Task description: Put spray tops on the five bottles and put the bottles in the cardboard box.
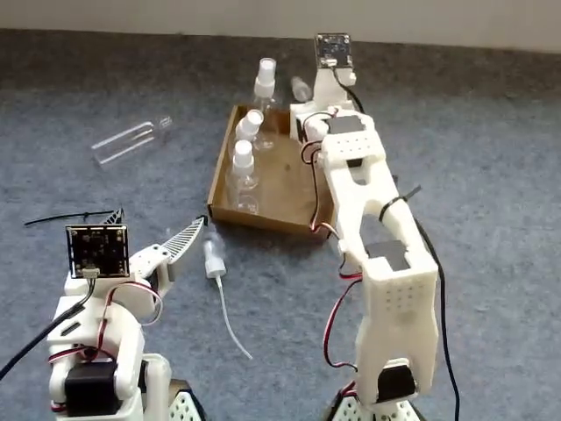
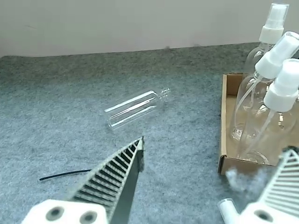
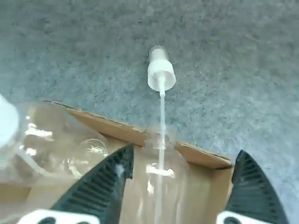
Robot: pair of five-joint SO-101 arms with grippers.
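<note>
Three clear capped bottles (image 1: 244, 180) in cardboard box (image 1: 263, 216), left tool (image 2: 215, 154) spread, right tool (image 3: 185, 154) spread

Four bottles (image 1: 243, 180) in the cardboard box (image 1: 289, 189), lone bottle (image 1: 131, 140) well left

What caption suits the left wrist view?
Open end effector over grey carpet: an uncapped clear bottle lies on its side near white-topped spray bottles standing in a brown cardboard box.
</note>
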